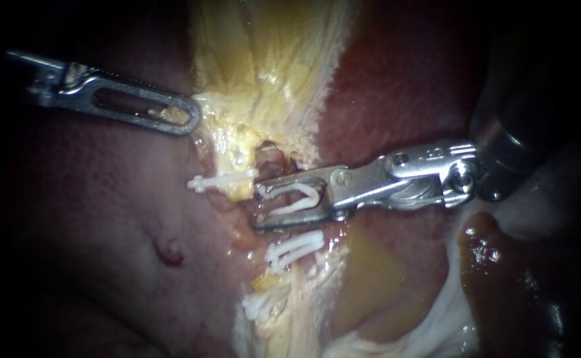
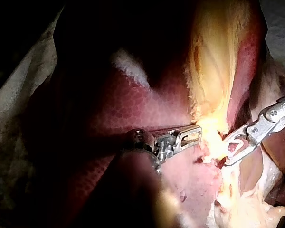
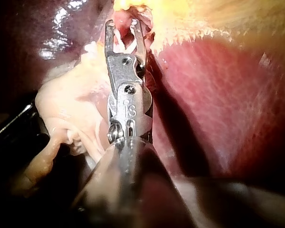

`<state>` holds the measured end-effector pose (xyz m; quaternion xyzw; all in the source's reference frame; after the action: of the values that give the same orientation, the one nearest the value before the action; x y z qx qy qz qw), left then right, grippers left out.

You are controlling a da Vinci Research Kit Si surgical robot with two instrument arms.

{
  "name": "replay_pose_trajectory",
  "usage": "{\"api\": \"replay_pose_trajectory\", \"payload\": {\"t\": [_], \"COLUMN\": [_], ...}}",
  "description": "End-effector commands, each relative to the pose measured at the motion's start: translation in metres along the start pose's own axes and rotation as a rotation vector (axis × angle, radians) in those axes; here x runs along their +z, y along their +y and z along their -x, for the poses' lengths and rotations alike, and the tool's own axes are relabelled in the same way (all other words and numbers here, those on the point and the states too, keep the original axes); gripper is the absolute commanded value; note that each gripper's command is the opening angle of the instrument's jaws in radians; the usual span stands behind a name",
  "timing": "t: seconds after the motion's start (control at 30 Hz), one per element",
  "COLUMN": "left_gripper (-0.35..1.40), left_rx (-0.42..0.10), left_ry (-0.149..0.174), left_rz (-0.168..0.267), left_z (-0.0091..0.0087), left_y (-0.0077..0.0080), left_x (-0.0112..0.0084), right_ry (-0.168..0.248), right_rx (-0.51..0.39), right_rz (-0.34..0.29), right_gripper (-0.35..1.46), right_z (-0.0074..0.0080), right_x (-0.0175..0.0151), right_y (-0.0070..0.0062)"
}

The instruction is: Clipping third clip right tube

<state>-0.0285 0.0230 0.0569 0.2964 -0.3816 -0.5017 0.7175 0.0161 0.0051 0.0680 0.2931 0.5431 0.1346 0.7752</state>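
Note:
My right instrument [image 1: 270, 202] comes in from the right with its two jaws apart, carrying a white clip [image 1: 297, 197] between them. The jaws straddle a reddish tube [image 1: 274, 159] in the yellow tissue. The right wrist view shows the same clip [image 3: 126, 45] seated inside the jaws of that instrument [image 3: 125, 31]. Two white clips [image 1: 297, 246] [image 1: 262, 306] sit lower on the same strand. Another white clip [image 1: 221, 180] lies to the left. My left instrument [image 1: 188, 116] grips the edge of the yellow tissue [image 1: 270, 53]; it also shows in the left wrist view [image 2: 192, 135].
Dark red liver [image 1: 91, 219] fills the left side and the upper right. Pale, glistening tissue [image 1: 436, 311] with a brown fluid patch [image 1: 483, 245] lies under the right instrument's shaft. A small red spot [image 1: 169, 252] marks the liver.

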Motion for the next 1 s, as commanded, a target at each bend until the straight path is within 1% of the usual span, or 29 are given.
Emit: {"api": "replay_pose_trajectory", "payload": {"t": [0.03, 0.13, 0.27, 0.33, 0.4, 0.57, 0.73, 0.83, 1.0], "left_gripper": [-0.35, -0.35, -0.35, -0.35, -0.35, -0.35, -0.35, -0.35, -0.35], "left_rx": [0.000, 0.000, 0.000, 0.000, 0.000, 0.001, 0.001, 0.000, 0.000], "left_ry": [0.000, 0.000, 0.000, 0.000, 0.000, 0.001, 0.001, 0.001, 0.001], "left_rz": [0.000, 0.000, 0.000, 0.000, 0.000, -0.001, -0.001, -0.001, -0.001], "left_z": [0.0000, 0.0000, 0.0000, 0.0000, 0.0000, -0.0001, 0.0000, 0.0000, 0.0000], "left_y": [0.0000, 0.0000, 0.0000, 0.0000, 0.0000, 0.0000, 0.0000, 0.0000, -0.0001], "left_x": [0.0000, 0.0000, 0.0000, -0.0001, -0.0001, -0.0002, -0.0003, -0.0003, -0.0003], "right_ry": [0.000, 0.000, 0.000, 0.002, 0.010, 0.052, 0.055, 0.056, 0.058], "right_rx": [0.000, 0.000, 0.000, 0.023, 0.046, 0.100, 0.124, 0.132, 0.140], "right_rz": [0.000, 0.000, -0.001, -0.002, -0.004, -0.018, -0.028, -0.025, -0.012], "right_gripper": [0.15, 0.17, 0.33, 0.41, 0.45, 0.49, 0.49, 0.50, 0.50], "right_z": [0.0000, 0.0000, -0.0001, -0.0001, -0.0002, -0.0007, -0.0016, -0.0017, -0.0010], "right_x": [0.0000, -0.0001, -0.0002, -0.0002, -0.0002, -0.0008, -0.0026, -0.0038, -0.0050], "right_y": [0.0000, 0.0000, -0.0001, -0.0002, -0.0003, -0.0012, -0.0018, -0.0017, -0.0009]}}
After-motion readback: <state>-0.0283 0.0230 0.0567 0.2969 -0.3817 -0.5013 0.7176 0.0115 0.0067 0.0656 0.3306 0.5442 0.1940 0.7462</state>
